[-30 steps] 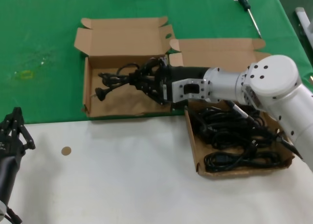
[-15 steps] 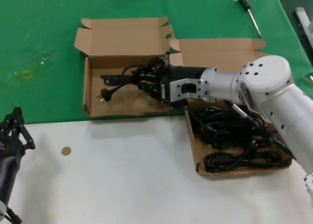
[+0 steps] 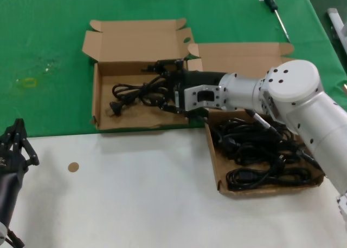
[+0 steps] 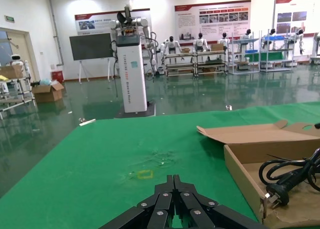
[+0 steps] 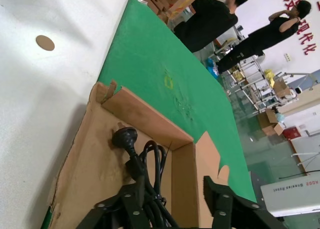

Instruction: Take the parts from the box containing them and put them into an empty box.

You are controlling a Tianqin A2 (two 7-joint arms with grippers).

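Parts: one black power cord (image 3: 133, 92) lies on the floor of the empty box (image 3: 103, 121), plug toward its left wall; a tangled pile of more cords (image 3: 255, 150) sits in the box containing them (image 3: 215, 167), count in the pile unclear. Two cardboard boxes total. The narrower one is far left on the green cloth (image 3: 49, 47), lid open toward the far side. The wider one is at right, lid also open away, its near part on the white table surface (image 3: 135, 204).

Two arms. The right arm reaches from the right across into the narrower box; right gripper (image 3: 167, 85) is over the right part of that box with its fingers partly open, the cord's loops lying between and under them. In the right wrist view the fingers (image 5: 220, 199) stand apart on either side of the cord (image 5: 145, 169), not clamped on it.

Left gripper (image 3: 15, 145) is parked at the near left edge over the white surface, fingers closed together (image 4: 172, 199).

One screwdriver (image 3: 275, 12) lies far right on the cloth. One small brown round disc (image 3: 72, 167) on the white surface, near left.
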